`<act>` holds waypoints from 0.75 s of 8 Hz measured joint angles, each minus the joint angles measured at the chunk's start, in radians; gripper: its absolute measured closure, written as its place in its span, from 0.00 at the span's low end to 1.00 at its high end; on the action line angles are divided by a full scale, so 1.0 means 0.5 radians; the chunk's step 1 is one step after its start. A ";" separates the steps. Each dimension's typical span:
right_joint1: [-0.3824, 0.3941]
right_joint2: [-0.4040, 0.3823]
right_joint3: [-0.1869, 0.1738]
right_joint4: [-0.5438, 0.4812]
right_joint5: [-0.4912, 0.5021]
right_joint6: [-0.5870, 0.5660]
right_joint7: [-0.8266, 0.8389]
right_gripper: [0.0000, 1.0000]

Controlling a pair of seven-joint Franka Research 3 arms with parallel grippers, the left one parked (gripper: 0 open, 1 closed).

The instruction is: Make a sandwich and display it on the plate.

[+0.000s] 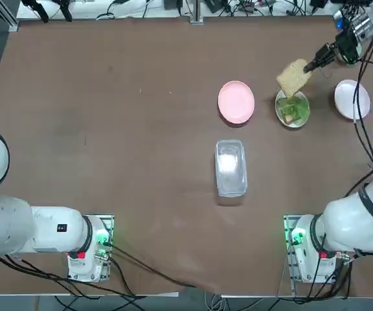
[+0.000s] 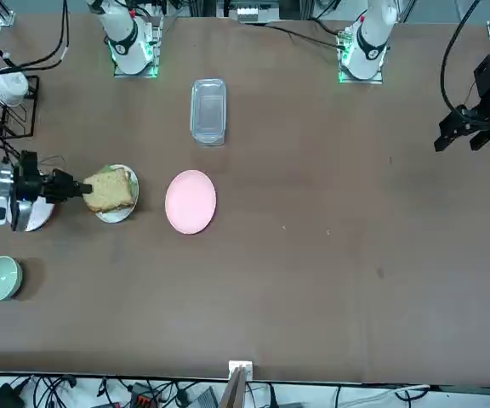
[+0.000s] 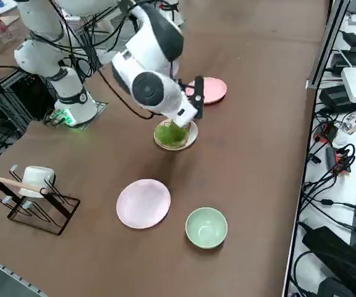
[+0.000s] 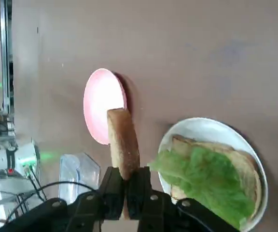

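My right gripper (image 1: 310, 66) is shut on the edge of a tan toast slice (image 1: 294, 76), held in the air just above the far side of the white plate (image 1: 306, 118). On that plate lies another toast slice (image 4: 247, 166) with a green lettuce leaf (image 4: 201, 180) over it. In the wrist view the held slice (image 4: 123, 142) stands edge-on between my fingers (image 4: 112, 187), beside the plate's rim (image 4: 211, 124). From the front, the slice (image 2: 111, 189) hangs over the plate (image 2: 117, 216).
A pink plate (image 1: 236, 102) lies just left of the loaded plate. A second white plate (image 1: 352, 99) sits to its right. A clear lidded box (image 1: 230, 167) lies nearer the bases. A pale-green bowl (image 2: 1, 278) and a mug rack (image 3: 36, 192) stand at the right side.
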 joint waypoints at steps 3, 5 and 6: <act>-0.103 -0.073 0.001 -0.262 0.099 0.099 -0.082 0.93; -0.158 -0.069 0.001 -0.353 0.140 0.107 -0.160 0.93; -0.176 -0.062 0.001 -0.366 0.142 0.108 -0.177 0.93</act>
